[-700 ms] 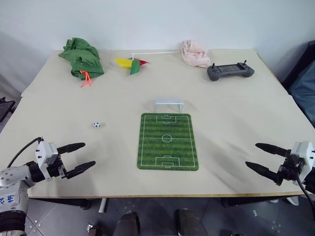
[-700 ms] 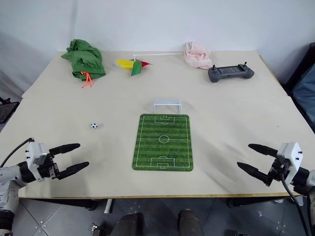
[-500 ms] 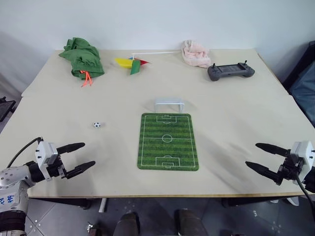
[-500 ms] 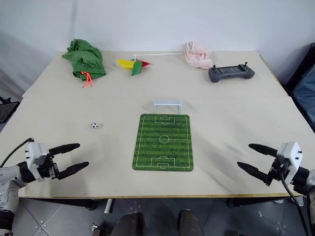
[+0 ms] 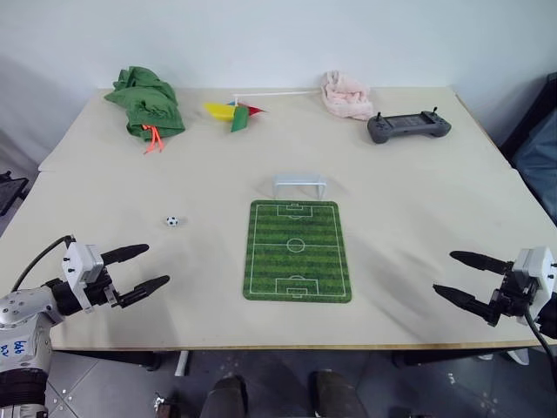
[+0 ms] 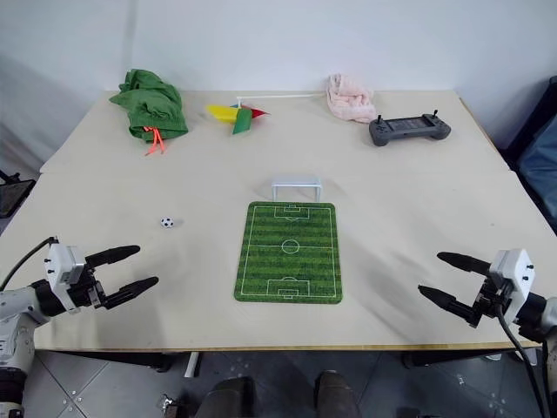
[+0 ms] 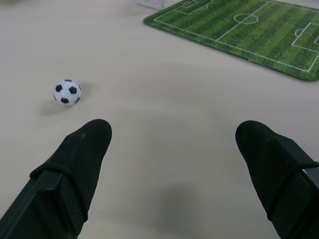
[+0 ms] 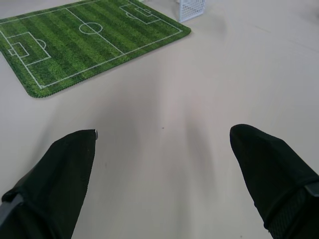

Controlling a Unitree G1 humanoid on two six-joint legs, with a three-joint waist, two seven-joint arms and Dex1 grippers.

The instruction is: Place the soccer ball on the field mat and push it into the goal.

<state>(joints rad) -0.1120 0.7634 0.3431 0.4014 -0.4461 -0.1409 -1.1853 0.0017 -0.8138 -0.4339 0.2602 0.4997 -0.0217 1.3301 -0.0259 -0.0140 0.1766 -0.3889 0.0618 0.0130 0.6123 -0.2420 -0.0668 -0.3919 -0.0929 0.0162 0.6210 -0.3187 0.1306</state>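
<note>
Both end effectors open, empty | soccer ball [image 5: 172, 221] on table [image 5: 418, 192] near left end effector [image 5: 137, 268], off field mat [image 5: 296, 251] | risk: tiny ball squirts away, misses goal [image 5: 299, 185]

Beige table [image 5: 418, 218] — field mat [image 5: 296, 251], soccer ball [image 5: 172, 221], goal [image 5: 299, 185]
</note>
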